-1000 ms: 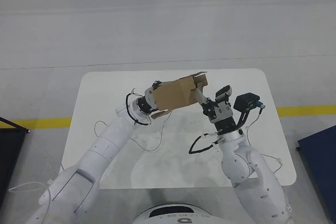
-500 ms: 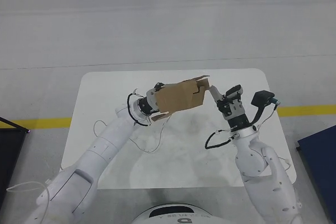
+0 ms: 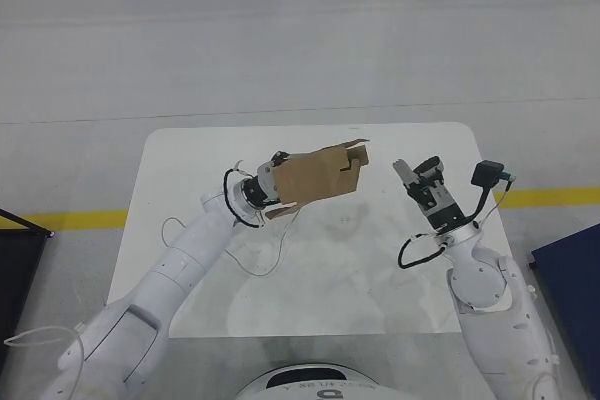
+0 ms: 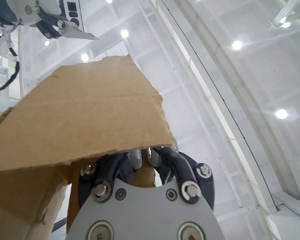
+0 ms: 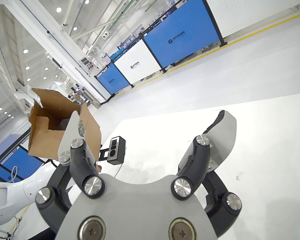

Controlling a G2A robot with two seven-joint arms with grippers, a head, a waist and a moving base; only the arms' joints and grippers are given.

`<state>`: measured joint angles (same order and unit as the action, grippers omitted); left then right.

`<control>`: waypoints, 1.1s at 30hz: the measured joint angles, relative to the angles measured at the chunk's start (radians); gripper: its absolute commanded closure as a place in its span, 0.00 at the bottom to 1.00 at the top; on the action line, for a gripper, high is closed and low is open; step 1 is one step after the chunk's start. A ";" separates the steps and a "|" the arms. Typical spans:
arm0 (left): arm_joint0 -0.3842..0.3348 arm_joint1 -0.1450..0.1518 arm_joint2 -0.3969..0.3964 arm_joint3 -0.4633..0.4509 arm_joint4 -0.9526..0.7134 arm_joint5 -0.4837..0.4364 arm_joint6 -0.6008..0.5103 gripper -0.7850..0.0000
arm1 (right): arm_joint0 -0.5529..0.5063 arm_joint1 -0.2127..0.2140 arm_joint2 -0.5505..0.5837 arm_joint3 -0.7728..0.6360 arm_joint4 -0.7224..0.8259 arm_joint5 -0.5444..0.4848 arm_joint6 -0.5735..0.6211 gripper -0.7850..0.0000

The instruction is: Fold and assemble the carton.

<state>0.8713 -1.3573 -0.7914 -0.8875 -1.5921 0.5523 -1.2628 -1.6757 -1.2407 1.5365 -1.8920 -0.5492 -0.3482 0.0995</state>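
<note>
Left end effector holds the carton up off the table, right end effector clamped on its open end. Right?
Not quite. The right end effector is open and clear of the carton, with a gap between them in the top view. The rest stands: the left end effector holds the carton above the table.

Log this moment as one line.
left gripper: shut on carton | right gripper: open, apart from carton | carton: end flaps open
</note>
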 measured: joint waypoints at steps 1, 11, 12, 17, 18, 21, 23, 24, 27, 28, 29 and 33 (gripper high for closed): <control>0.009 0.000 -0.001 -0.013 0.004 0.005 0.019 1.00 | 0.001 0.000 -0.004 -0.001 -0.006 -0.002 0.005 0.00; 0.068 0.005 -0.030 -0.088 -0.028 0.081 0.076 1.00 | -0.008 0.007 -0.027 -0.010 -0.051 -0.070 0.058 0.00; 0.073 0.005 -0.032 -0.096 -0.045 0.087 0.082 1.00 | -0.015 0.007 -0.024 -0.014 -0.054 -0.080 0.047 0.00; 0.084 0.008 -0.033 -0.115 -0.074 0.110 0.105 1.00 | -0.041 0.009 -0.011 -0.023 -0.051 -0.110 0.008 0.00; 0.085 0.009 -0.033 -0.117 -0.076 0.112 0.107 1.00 | -0.045 0.009 -0.009 -0.023 -0.049 -0.112 0.004 0.00; 0.086 0.011 -0.032 -0.125 -0.083 0.119 0.114 1.00 | -0.047 0.009 -0.004 -0.021 -0.035 -0.094 -0.007 0.00; 0.086 0.011 -0.028 -0.132 -0.082 0.122 0.117 1.00 | -0.038 0.008 -0.004 -0.015 -0.026 -0.070 -0.007 0.00; 0.086 0.012 -0.025 -0.136 -0.080 0.123 0.118 1.00 | -0.030 0.007 -0.007 -0.012 -0.023 -0.054 -0.004 0.00; 0.086 0.013 -0.019 -0.140 -0.077 0.124 0.119 1.00 | -0.015 0.007 -0.019 -0.008 -0.030 -0.036 0.008 0.00; 0.086 0.013 -0.018 -0.141 -0.076 0.125 0.120 1.00 | -0.014 0.007 -0.024 -0.009 -0.031 -0.041 0.013 0.00; 0.086 0.014 -0.016 -0.141 -0.074 0.125 0.120 1.00 | -0.015 0.007 -0.027 -0.010 -0.032 -0.048 0.017 0.00; 0.083 0.017 -0.014 -0.140 -0.065 0.122 0.117 1.00 | -0.029 0.010 -0.031 -0.020 -0.029 -0.089 0.034 0.00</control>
<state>0.9546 -1.3406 -0.8057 -1.0271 -1.6568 0.6747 -1.1454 -1.7051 -1.2308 1.5059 -1.9118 -0.5786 -0.4370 0.1331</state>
